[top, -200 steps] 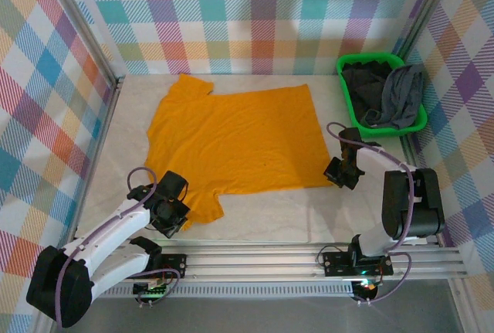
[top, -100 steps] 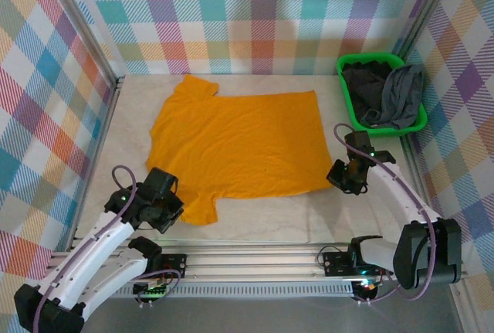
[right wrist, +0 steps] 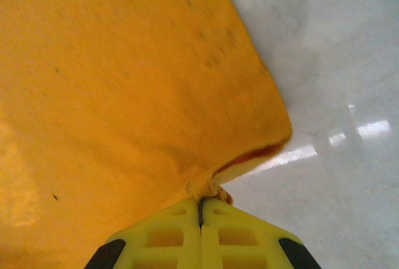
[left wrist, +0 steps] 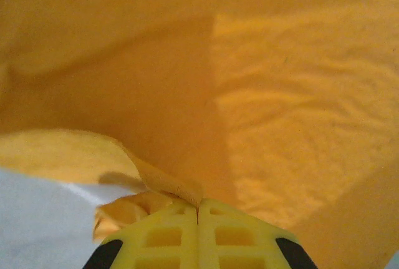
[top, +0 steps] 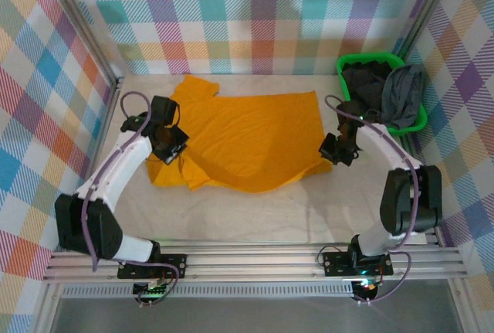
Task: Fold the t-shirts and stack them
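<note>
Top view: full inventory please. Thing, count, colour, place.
Orange t-shirt: 1, mustard-orange, spread mid-table, both near corners pinched up.
Grey t-shirt: 1, mid grey, right side of the basket, draped over its rim.
Dark t-shirt: 1, near-black, left side of the basket.
Basket: 1, bright green, far right corner of the table.
Table: 1, pale, marbled top.
Walls: pastel plaid, on the left, back and right.
Base rail: 1, silver, near edge.
Left fingers: 1 pair, yellow, shut on the orange t-shirt's left near corner.
Right fingers: 1 pair, yellow, shut on the orange t-shirt's right near corner.
</note>
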Tool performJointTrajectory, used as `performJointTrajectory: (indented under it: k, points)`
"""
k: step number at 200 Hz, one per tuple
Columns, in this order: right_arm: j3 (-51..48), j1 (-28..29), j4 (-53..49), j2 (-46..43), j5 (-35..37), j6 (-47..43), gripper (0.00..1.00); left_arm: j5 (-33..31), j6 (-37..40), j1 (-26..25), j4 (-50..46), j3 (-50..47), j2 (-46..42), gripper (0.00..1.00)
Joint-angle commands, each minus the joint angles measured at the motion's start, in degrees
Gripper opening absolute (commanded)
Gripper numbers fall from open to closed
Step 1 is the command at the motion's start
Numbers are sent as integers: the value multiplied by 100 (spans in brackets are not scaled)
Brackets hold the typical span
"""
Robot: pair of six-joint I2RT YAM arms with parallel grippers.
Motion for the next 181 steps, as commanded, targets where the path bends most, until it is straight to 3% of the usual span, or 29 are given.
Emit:
performJointTrajectory:
  k: [1, 73, 181]
  points:
    - [531, 7, -160, 414, 91, -53, 0, 67, 607, 223, 246, 525, 433, 0]
    - [1438, 2, -310, 1331, 509, 70, 0, 16, 945, 526, 382, 1575, 1436, 0]
    - [1972, -11, -372, 1849, 695, 208, 0, -170, 1014, 732, 306, 1810, 1812, 0]
